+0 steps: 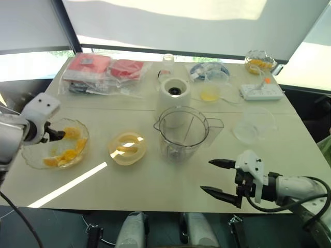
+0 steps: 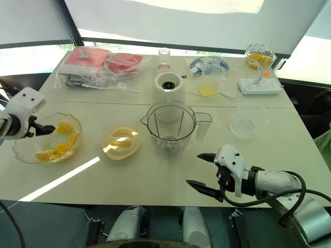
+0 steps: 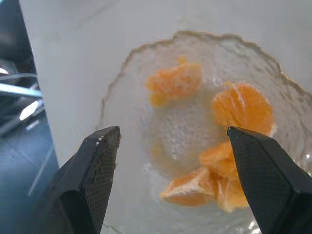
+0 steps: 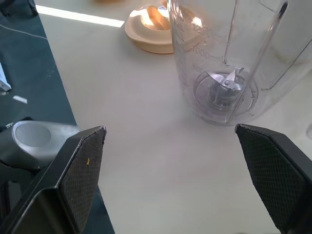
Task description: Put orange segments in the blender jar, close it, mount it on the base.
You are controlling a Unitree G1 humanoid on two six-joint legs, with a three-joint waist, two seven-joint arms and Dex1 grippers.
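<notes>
two empty grippers were what i saw: left gripper (image 3: 170, 132) part open over the bowl (image 1: 30, 159) of segments (image 3: 242, 107), right gripper (image 1: 209, 176) open near the jar (image 1: 181, 132), which stood before the base (image 1: 174, 93), lid (image 1: 126, 148) beside it.

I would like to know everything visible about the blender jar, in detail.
The blender jar is clear, plastic-looking, with printed measuring marks, a handle on the robot's right and a metal blade at its bottom. It stands upright on the table, open-topped and empty, just in front of the white base. No pincer touches it.
</notes>
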